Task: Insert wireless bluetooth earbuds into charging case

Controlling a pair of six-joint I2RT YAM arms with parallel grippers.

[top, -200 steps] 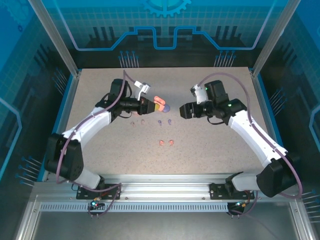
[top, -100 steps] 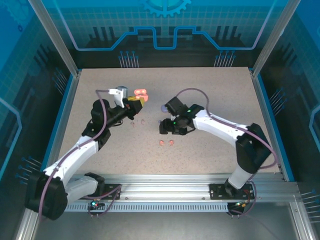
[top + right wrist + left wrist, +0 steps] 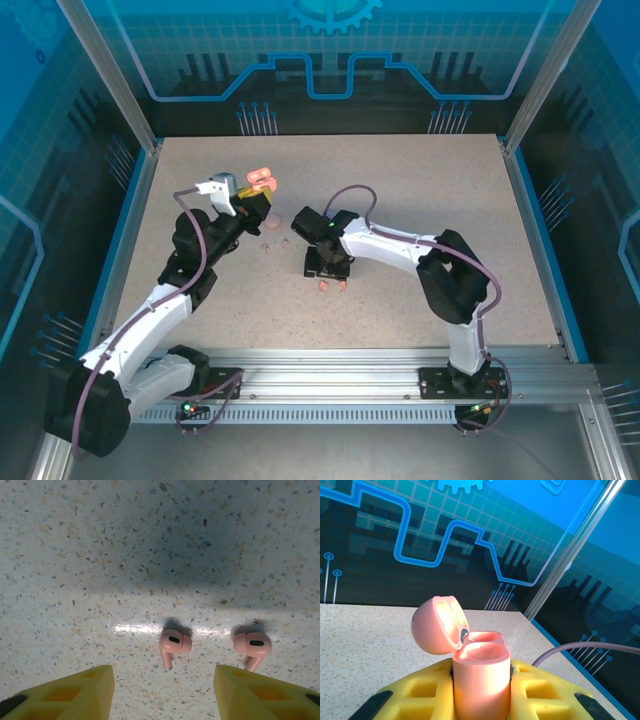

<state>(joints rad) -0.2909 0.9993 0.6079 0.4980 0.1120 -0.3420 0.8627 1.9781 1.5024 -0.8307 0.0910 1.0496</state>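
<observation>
Earbuds of the coral-red pair [image 3: 325, 286] are seen lying on the speckled table [image 3: 450, 180], near its middle, side by side but not touching, directly beneath the right gripper [image 3: 322, 268]. In the right wrist view one bud [image 3: 175, 642] is placed ahead of the gap between the yellow fingers [image 3: 90, 692], and the other bud [image 3: 251, 645] just ahead of the right-hand finger; neither is touched. The jaws are held apart, with nothing gripped between them. The pale pink pair [image 3: 267, 248] is found a little to the left, close to the left arm's wrist.

Compared with a second ago, the right arm has been drawn in from the far right of the table: its elbow is now folded out to the right and its gripper is pointed down over the coral-red pair. The left arm has been pulled back and raised; the coral-pink charging case [image 3: 262, 180], formerly held low near the table's middle, is now carried higher and farther to the back left.

The left gripper [image 3: 482, 700] is clenched on the case's body, which is held upright between the yellow pads [image 3: 420, 697]. Its rounded lid is swung open to the back left, and two hollows are visible at its top.
</observation>
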